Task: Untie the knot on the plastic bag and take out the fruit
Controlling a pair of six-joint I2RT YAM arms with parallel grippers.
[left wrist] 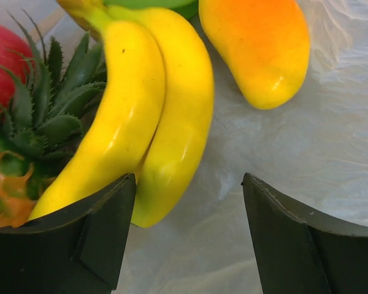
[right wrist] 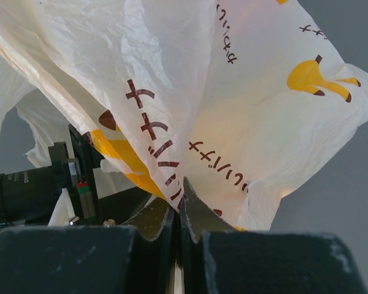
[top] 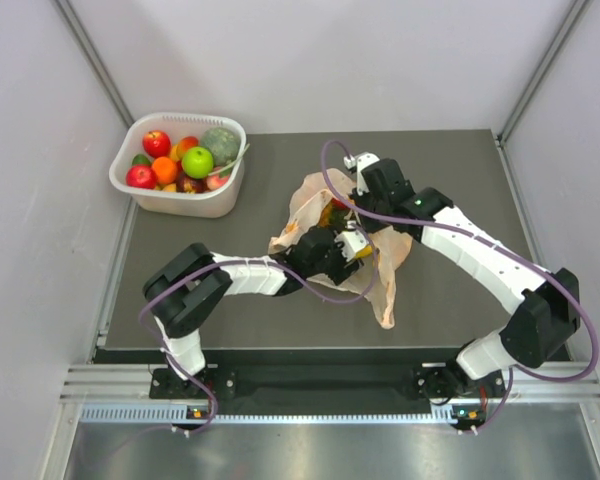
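The peach-orange plastic bag (top: pixel 385 265) lies open at mid-table; no knot shows. My left gripper (top: pixel 348 243) reaches into its mouth, jaws open and empty. Its wrist view shows yellow bananas (left wrist: pixel 153 104) just ahead of the left finger (left wrist: pixel 92 239), a yellow-orange mango (left wrist: pixel 260 46), the pineapple's green crown (left wrist: pixel 49 110) and a red piece (left wrist: pixel 3 64) on the bag film (left wrist: pixel 294 153). My right gripper (top: pixel 355 200) is shut on the bag's edge (right wrist: pixel 172 177) and holds it lifted; the printed film (right wrist: pixel 257 110) hangs before the jaws.
A white tub (top: pixel 180 165) at the back left holds red apples, a green apple (top: pixel 197 161), an orange and a grey-green melon (top: pixel 220 141). The dark mat (top: pixel 460 170) ends at the side walls and the front rail.
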